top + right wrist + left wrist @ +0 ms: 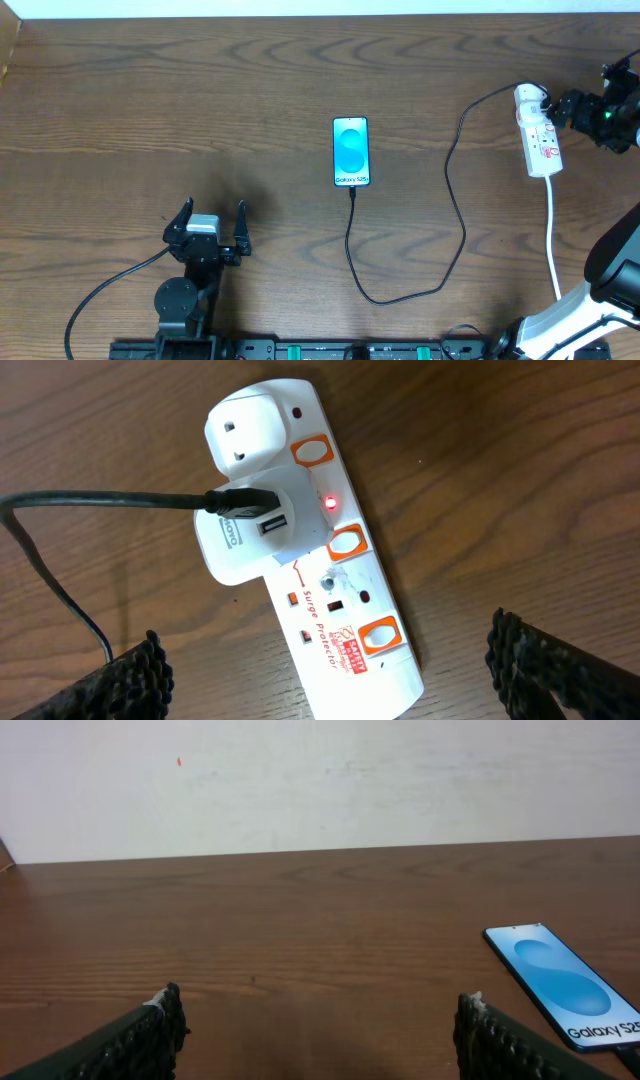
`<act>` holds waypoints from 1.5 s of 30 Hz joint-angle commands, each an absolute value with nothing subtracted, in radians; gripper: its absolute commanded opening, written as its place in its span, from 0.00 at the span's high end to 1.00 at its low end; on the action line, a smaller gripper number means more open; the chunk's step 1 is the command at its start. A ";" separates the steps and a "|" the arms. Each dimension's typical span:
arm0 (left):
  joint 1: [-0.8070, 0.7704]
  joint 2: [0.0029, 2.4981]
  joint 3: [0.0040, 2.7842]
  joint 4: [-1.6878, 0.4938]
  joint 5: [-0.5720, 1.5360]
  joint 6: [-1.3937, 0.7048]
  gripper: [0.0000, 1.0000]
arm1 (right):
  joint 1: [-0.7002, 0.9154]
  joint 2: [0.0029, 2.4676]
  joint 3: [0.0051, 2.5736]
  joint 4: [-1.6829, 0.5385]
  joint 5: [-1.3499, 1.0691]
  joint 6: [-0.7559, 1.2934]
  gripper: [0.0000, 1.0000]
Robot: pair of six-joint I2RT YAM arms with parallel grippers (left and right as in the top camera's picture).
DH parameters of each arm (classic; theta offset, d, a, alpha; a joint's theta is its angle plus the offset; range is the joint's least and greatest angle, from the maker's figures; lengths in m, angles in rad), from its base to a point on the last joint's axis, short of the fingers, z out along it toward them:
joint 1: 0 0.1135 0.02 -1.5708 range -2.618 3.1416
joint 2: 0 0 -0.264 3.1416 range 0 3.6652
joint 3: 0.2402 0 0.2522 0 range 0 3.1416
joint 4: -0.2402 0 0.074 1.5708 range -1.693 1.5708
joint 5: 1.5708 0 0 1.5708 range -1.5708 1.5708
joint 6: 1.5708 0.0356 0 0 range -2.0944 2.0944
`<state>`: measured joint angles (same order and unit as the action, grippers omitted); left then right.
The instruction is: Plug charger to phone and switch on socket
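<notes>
Bench surface: we log a dark brown wooden table [200, 90] with bold wavy grain running left to right, filling almost the whole overhead view. The finish is matte with a slight sheen. Shadows on it are faint and soft-edged, and the light looks even. Behind the far edge stands a plain white wall [320, 780], seen from overhead only as a thin pale strip. We note light smudging on it and one small orange-red speck [179, 761] high on the left. At the far left corner, a lighter wooden edge [8, 50] borders the table.
</notes>
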<state>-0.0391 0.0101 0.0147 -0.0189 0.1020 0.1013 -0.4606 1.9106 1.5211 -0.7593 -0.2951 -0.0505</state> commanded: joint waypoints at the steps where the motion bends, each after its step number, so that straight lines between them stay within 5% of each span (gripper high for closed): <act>1: -0.034 0.004 0.004 -0.063 0.116 0.093 0.13 | -0.464 1.902 1.531 -0.760 -0.297 -0.038 0.01; 29: -0.034 0.004 0.004 -0.063 0.116 0.092 0.13 | -0.456 1.901 1.531 -0.728 -0.299 -0.045 0.01; 45: -0.034 0.004 0.004 -0.063 0.116 0.092 0.13 | -0.301 1.694 1.531 -0.528 -0.334 -0.046 0.01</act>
